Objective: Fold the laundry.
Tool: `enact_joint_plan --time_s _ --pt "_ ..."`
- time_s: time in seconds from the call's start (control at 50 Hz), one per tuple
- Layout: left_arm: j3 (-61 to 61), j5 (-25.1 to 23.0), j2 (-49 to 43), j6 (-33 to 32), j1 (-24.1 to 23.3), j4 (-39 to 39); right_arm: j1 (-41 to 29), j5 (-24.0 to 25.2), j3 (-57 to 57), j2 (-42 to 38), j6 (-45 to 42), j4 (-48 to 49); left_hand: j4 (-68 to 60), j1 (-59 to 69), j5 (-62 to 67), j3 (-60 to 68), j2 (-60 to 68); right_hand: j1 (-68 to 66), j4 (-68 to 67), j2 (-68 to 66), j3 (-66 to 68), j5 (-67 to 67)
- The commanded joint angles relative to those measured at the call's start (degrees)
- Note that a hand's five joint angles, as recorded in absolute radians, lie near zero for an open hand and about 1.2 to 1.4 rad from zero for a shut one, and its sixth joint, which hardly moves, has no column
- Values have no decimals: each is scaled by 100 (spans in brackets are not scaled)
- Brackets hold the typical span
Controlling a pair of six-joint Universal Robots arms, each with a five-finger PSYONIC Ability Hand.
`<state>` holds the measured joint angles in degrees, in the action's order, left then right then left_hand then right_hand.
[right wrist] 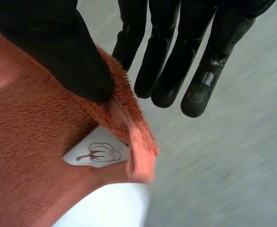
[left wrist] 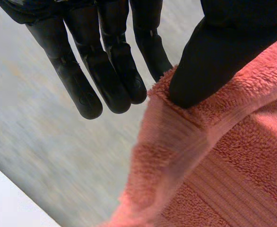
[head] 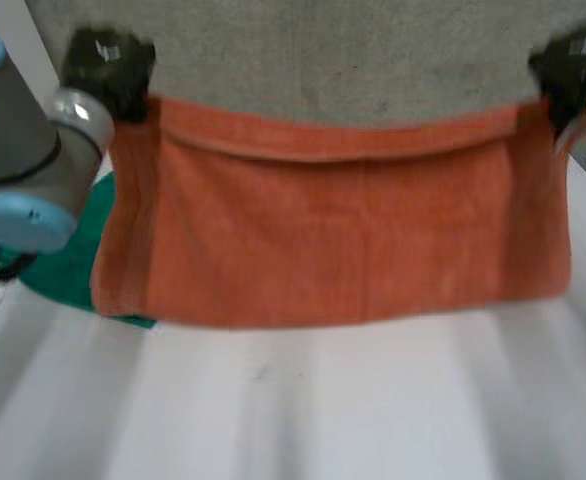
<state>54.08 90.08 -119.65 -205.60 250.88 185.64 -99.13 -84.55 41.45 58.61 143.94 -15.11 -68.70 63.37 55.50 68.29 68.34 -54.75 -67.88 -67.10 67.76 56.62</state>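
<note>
And here's the orange towel (head: 333, 240), spread wide between 2 hands, its top edge spanning from 1 to the other, just in front of a grey textured surface (head: 353, 50) on the far side of the white table (head: 373, 410). A band of hem runs straight across just below that top edge. Whether the bottom edge touches the table, I can't tell.

Left hand (head: 108, 65) is on the towel's upper left corner. From the wrist view, the thumb (left wrist: 214, 56) is clamped down on the fluffy edge, pinching the corner against the nearest finger, the other fingers (left wrist: 105, 71) straight and clear of the cloth.

Over to the right hand (head: 573, 65), and it's the mirror picture at the upper right corner: thumb (right wrist: 58, 52) pressing the orange pile, corner nipped, remaining fingers (right wrist: 176, 61) stretched out over the grey surface. A white label (right wrist: 98, 153) with a dark printed mark sits on the towel just under that thumb.

Down by the table's left edge, a green cloth (head: 68, 260) lies partly tucked behind the towel, under the left arm (head: 18, 150).
</note>
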Motion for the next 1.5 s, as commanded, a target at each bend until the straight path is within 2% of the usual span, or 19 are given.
enact_joint_plan --time_s 0.02,0.18,0.34,0.46,0.5,0.6,0.7,0.78,0.8,0.88,0.94,1.02,1.14,1.22,1.32,1.42,1.5 --pt "-715 440 222 29 -83 1483 -72 -44 -823 308 907 1870 -1130 1663 1450 1171 1166 -2525 -1212 -1290 1224 1338" --pt "312 466 802 64 -92 1475 -63 70 -68 528 916 1529 -1130 1663 1450 1171 1166 -2525 -1212 -1290 1224 1338" --pt "2193 221 1057 178 39 1510 -46 421 1742 686 759 1229 -1130 1663 1450 1171 1166 -2525 -1212 -1290 1224 1338" --pt "3240 -34 672 187 110 1537 86 738 3096 590 258 1238 -1130 1663 1450 1171 1166 -2525 -1212 -1290 1224 1338" --pt "3389 -35 243 161 84 1519 86 721 3447 380 -31 1238 -1130 1663 1450 1171 1166 -2525 -1212 -1290 1224 1338" --pt "3600 9 -50 108 75 1353 104 642 3914 220 -551 1151 -1130 1663 1450 1171 1166 -2525 -1212 -1290 1224 1338" --pt "4092 115 546 -59 110 729 288 633 4239 422 -920 580 -1130 1663 1450 1171 1166 -2525 -1212 -1290 1224 1338" --pt "4584 124 1398 -287 250 140 595 607 4406 1107 -1289 -526 -1130 1663 1450 1171 1166 -2525 -1212 -1290 1224 1338" --pt "4777 106 1792 -453 294 -209 761 606 4511 1361 -1516 -1077 -1130 1663 1450 1171 1166 -2525 -1212 -1290 1224 1338" --pt "5304 27 2619 -998 312 -1176 1157 589 4871 1792 -2218 -2168 -1130 1663 1450 1171 1166 -2525 -1212 -1290 1224 1338" --pt "5673 -87 3068 -1411 312 -1696 1342 545 5196 2100 -2772 -2531 -1130 1663 1450 1171 1166 -2525 -1212 -1290 1224 1338" --pt "5964 -201 3316 -1763 277 -1812 1396 536 5426 2277 -3047 -2305 -1130 1663 1450 1171 1166 -2525 -1212 -1290 1224 1338" --pt "5729 -193 3001 -1826 312 -1426 1282 510 5304 1997 -2609 -1487 -1130 1663 1450 1171 1166 -2525 -1212 -1290 1224 1338" --pt "5150 -105 2150 -1800 216 -821 1150 483 4979 1522 -2222 -899 -1130 1663 1450 1171 1166 -2525 -1212 -1290 1224 1338" --pt "4297 35 1279 -1554 163 -371 623 229 4504 942 -1870 -55 -1130 1663 1450 1171 1166 -2525 -1212 -1290 1224 1338" --pt "3225 404 294 -1176 84 -151 210 -237 3951 353 -1835 692 -1130 1663 1450 1171 1166 -2525 -1212 -1290 1224 1338" --pt "2451 712 -436 -1105 -39 -125 95 -404 3520 -165 -1861 1114 -1130 1663 1450 1171 1166 -2525 -1212 -1290 1224 1338"
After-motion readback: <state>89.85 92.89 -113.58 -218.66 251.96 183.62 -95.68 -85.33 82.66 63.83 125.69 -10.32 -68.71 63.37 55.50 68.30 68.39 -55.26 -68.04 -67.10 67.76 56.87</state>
